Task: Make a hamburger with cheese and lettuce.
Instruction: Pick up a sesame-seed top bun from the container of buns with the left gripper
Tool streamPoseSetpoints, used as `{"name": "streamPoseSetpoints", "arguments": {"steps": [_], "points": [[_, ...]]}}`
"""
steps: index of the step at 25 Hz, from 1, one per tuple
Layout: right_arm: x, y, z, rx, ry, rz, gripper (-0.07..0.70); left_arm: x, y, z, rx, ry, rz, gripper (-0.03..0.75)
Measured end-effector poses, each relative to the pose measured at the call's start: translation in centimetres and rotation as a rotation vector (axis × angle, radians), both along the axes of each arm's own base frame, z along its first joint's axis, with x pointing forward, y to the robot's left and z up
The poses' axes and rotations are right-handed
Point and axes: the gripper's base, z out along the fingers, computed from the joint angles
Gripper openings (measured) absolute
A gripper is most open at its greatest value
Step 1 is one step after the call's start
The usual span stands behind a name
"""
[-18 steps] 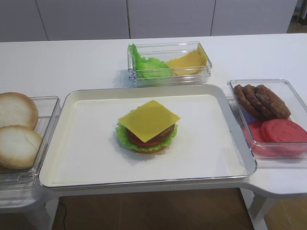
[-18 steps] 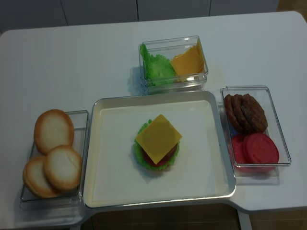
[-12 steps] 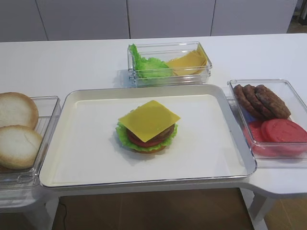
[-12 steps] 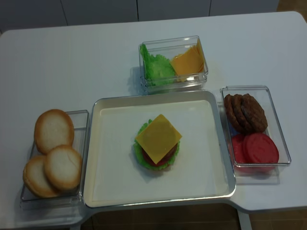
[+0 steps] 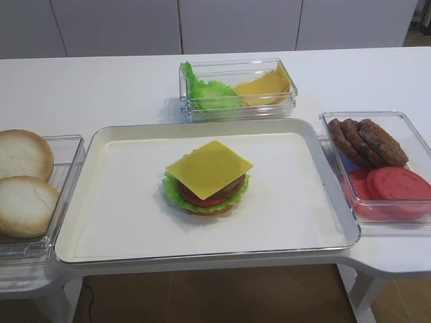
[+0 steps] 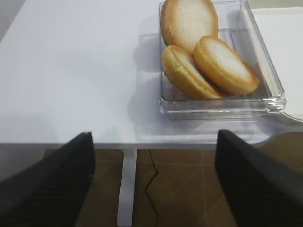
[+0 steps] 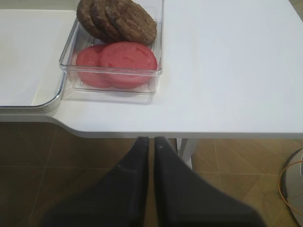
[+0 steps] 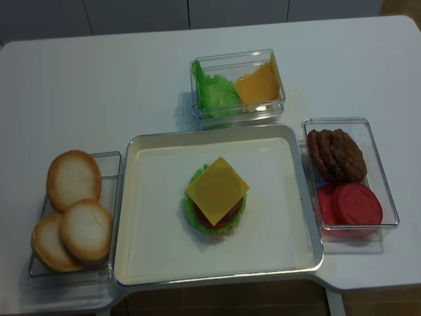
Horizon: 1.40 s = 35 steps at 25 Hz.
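Note:
The hamburger [image 5: 206,182] [image 8: 215,197] stands in the middle of the cream tray [image 5: 121,222] [image 8: 151,250]. Its top layer is the square yellow cheese [image 5: 210,167] [image 8: 217,189], over a brown patty, red tomato and the frilly green lettuce [image 5: 171,193] [image 8: 190,212] on a tan bun base. Neither gripper shows in the two high views. In the left wrist view my left gripper [image 6: 154,177] hangs open and empty below the table's front edge, in front of the bun box [image 6: 272,94]. In the right wrist view my right gripper [image 7: 150,142] is shut and empty, below the table edge.
A clear box behind the tray holds loose green leaves [image 5: 209,94] and yellow slices [image 5: 262,86]. A box on the right holds brown patties [image 5: 367,140] [image 7: 116,19] and red tomato slices [image 5: 397,185] [image 7: 118,59]. The left box holds pale bun halves [image 5: 23,182] [image 6: 208,56].

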Motion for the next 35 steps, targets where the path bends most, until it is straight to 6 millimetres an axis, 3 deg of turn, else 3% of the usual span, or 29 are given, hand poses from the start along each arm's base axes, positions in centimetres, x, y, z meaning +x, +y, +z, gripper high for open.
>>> {"name": "streamPoseSetpoints", "arguments": {"steps": [8,15,23,30,35], "points": [[0.0,0.0,0.0,0.0,0.0,0.0,0.027,0.0,-0.1,0.1,-0.01,-0.009,-0.008,0.58],[0.0,0.0,0.0,0.0,0.0,0.0,0.027,0.3,-0.6,2.5,-0.135,-0.062,-0.001,0.579],[0.0,0.0,0.0,0.0,0.0,0.0,0.027,6.1,-1.2,4.6,-0.383,0.149,0.115,0.573],[0.0,0.0,0.0,0.0,0.0,0.0,0.027,12.4,-1.5,3.0,-0.541,0.318,0.24,0.564],[0.0,0.0,0.0,0.002,0.0,-0.001,0.027,15.3,-1.6,1.4,-0.608,0.406,0.321,0.564]]}}
